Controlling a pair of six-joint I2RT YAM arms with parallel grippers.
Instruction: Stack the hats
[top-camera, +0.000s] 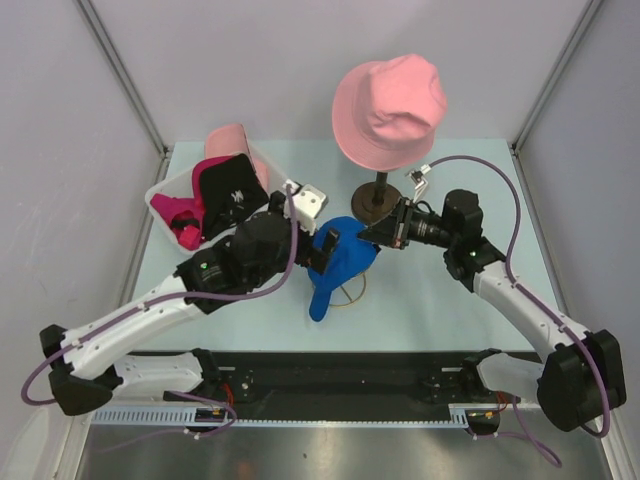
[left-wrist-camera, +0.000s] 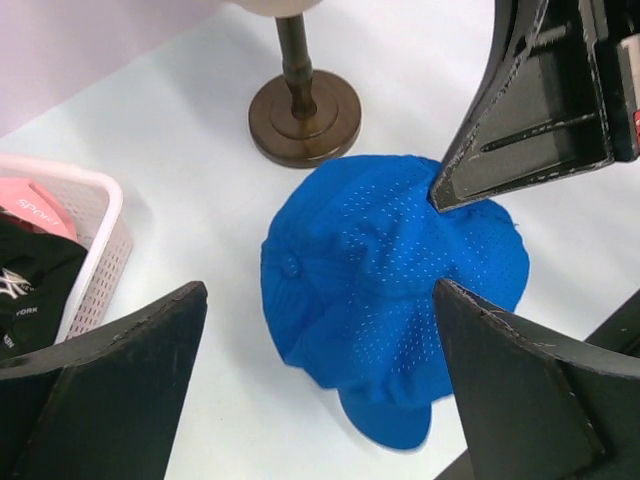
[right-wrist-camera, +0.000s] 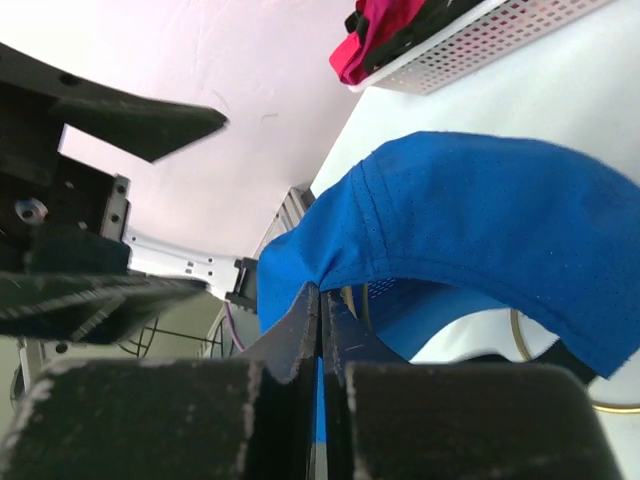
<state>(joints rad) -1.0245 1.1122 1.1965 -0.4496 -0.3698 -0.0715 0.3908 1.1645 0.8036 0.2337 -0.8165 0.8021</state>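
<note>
Blue perforated mesh, soft and crumpled, makes up the blue cap (left-wrist-camera: 390, 300), which is up off the table (top-camera: 430, 310) over the gold wire stand, just beside the brown stand base (left-wrist-camera: 305, 118). The right gripper (right-wrist-camera: 320, 305) is clenched on a fold of its rim, with the fabric pinched flat between the 2 fingers. The left gripper (left-wrist-camera: 320, 288) hovers above the crown with its jaws spread wide, grasping nothing.

The step in hand looks like the right arm setting this cap on the gold wire stand beneath it. To do it well, the left arm should rise clear first, so its fingers do not snag the peak. Then lower slowly: limp cloth held by 1 edge will droop and swing, and the stiffer peak will likely hang lowest. The magenta cap (top-camera: 185, 215) and others lie bunched in the white slatted basket (left-wrist-camera: 100, 250), well apart.
</note>
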